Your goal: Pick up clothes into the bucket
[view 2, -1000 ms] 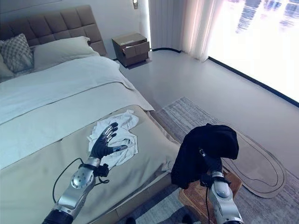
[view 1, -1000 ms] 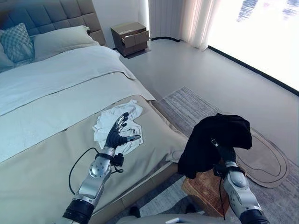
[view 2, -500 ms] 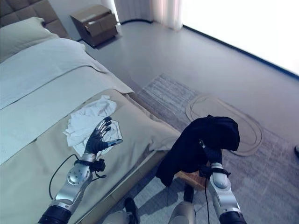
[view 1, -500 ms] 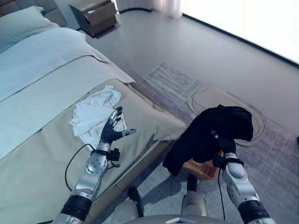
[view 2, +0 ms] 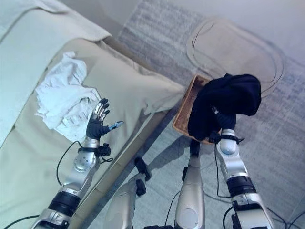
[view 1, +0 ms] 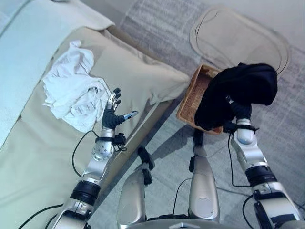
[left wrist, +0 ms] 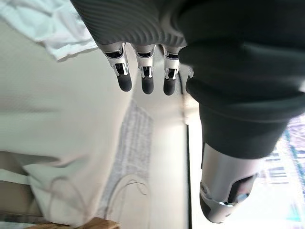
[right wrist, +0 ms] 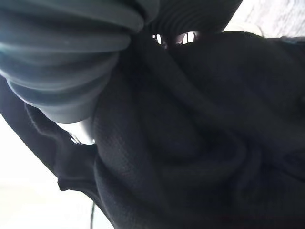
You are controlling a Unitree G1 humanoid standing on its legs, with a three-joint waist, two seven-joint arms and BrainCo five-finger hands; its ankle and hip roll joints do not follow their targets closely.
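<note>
A black garment [view 1: 248, 86] hangs bunched over my raised right hand [view 1: 242, 113], above the near right part of a wicker basket [view 1: 188, 102] that stands on the floor by the bed's corner. In the right wrist view the black cloth [right wrist: 190, 143] wraps round the hand. My left hand [view 1: 112, 118] is open and held up over the beige bedspread, its straight fingers [left wrist: 143, 78] holding nothing. A crumpled white garment [view 1: 71, 88] lies on the bed just past that hand, and a corner of it [left wrist: 47, 24] shows in the left wrist view.
The bed [view 1: 143, 67] fills the left side, and its corner overhangs next to the basket. A grey striped carpet [view 1: 167, 143] covers the floor, with an oval beige mat [view 1: 238, 33] beyond the basket.
The camera has tipped down, so the whole scene has shifted. The black garment stays up on my right hand over the basket. My left hand keeps its open pose by the white garment.
</note>
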